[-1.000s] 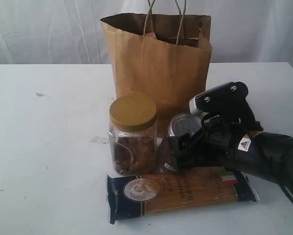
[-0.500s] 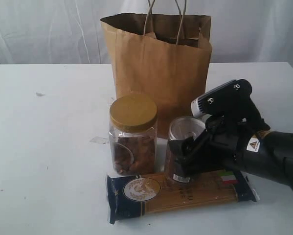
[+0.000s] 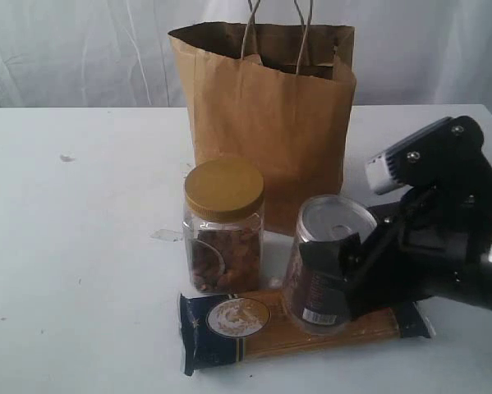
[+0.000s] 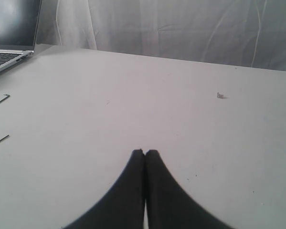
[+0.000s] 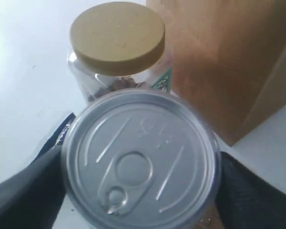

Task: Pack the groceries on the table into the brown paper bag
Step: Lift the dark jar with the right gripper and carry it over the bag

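Note:
My right gripper (image 3: 344, 275) is shut on the smaller dark jar (image 3: 326, 261), which has a silver pull-tab lid (image 5: 140, 160) and hangs lifted above the spaghetti pack (image 3: 303, 322). Black fingers (image 5: 23, 191) press both sides of the jar. The gold-lidded clear jar (image 3: 223, 226) stands just left of it, in front of the brown paper bag (image 3: 266, 111), whose mouth is open. The same gold lid (image 5: 117, 31) and bag (image 5: 228, 57) show in the right wrist view. My left gripper (image 4: 145, 152) is shut and empty over bare table (image 4: 133, 95), away from the groceries.
A laptop (image 4: 9, 33) sits at the table's edge in the left wrist view. A small scrap (image 4: 221, 96) lies on the table (image 3: 81, 246). White curtain hangs behind the bag.
The right gripper has lifted the dark jar off the table and drawn it right and toward the camera, over the spaghetti pack. The left gripper has not moved.

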Robot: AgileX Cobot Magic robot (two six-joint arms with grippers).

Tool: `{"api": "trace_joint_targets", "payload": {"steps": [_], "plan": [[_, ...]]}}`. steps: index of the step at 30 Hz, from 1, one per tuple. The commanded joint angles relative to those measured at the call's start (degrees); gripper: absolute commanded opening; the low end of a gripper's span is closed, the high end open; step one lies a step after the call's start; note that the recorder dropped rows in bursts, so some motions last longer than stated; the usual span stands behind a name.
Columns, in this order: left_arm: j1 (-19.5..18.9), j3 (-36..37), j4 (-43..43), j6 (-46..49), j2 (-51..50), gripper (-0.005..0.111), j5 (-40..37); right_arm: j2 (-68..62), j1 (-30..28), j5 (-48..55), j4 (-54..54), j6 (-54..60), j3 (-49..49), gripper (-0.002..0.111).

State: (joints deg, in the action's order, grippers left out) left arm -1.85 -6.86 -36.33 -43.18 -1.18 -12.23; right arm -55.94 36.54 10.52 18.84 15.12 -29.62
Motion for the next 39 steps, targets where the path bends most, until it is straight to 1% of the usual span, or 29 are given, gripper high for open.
{"api": "trace_joint_targets", "payload": {"steps": [1,8,13,16,20,24,26,30,33,37,39], "plan": [[0.00,0.23,-0.35,-0.42,-0.16,0.000,0.23,4.27,-0.08,1.23,-0.05,-2.09,-0.22,0.000],[0.00,0.23,-0.35,-0.42,-0.16,0.000,0.23,6.53,-0.08,1.45,-0.05,-2.72,-0.22,0.000],[0.00,0.23,-0.35,-0.42,-0.16,0.000,0.23,6.53,-0.08,1.76,-0.05,-7.08,-0.44,0.000],[0.00,0.23,-0.35,-0.42,-0.16,0.000,0.23,6.53,-0.08,4.11,-0.05,-7.99,-1.77,0.000],[0.00,0.23,-0.35,-0.42,-0.16,0.000,0.23,6.53,-0.08,10.25,-0.05,-10.57,-6.80,0.000],[0.00,0.23,-0.35,-0.42,-0.16,0.000,0.23,6.42,-0.08,13.78,-3.17,-11.93,-15.56,0.000],[0.00,0.23,-0.35,-0.42,-0.16,0.000,0.23,5.94,-0.08,14.68,-7.90,-14.81,-19.91,0.000],[0.00,0.23,-0.35,-0.42,-0.16,0.000,0.23,3.87,-0.08,19.64,-22.86,-24.40,-29.32,0.000],[0.00,0.23,-0.35,-0.42,-0.16,0.000,0.23,1.78,-0.08,23.33,-32.51,-28.62,-35.75,0.000],[0.00,0.23,-0.35,-0.42,-0.16,0.000,0.23,-0.65,-0.08,24.01,-43.47,-34.40,-41.33,0.000],[0.27,0.23,-0.35,-0.42,-0.16,0.000,0.23,-2.08,-0.08,23.86,-51.53,-39.49,-43.43,0.000]]}}
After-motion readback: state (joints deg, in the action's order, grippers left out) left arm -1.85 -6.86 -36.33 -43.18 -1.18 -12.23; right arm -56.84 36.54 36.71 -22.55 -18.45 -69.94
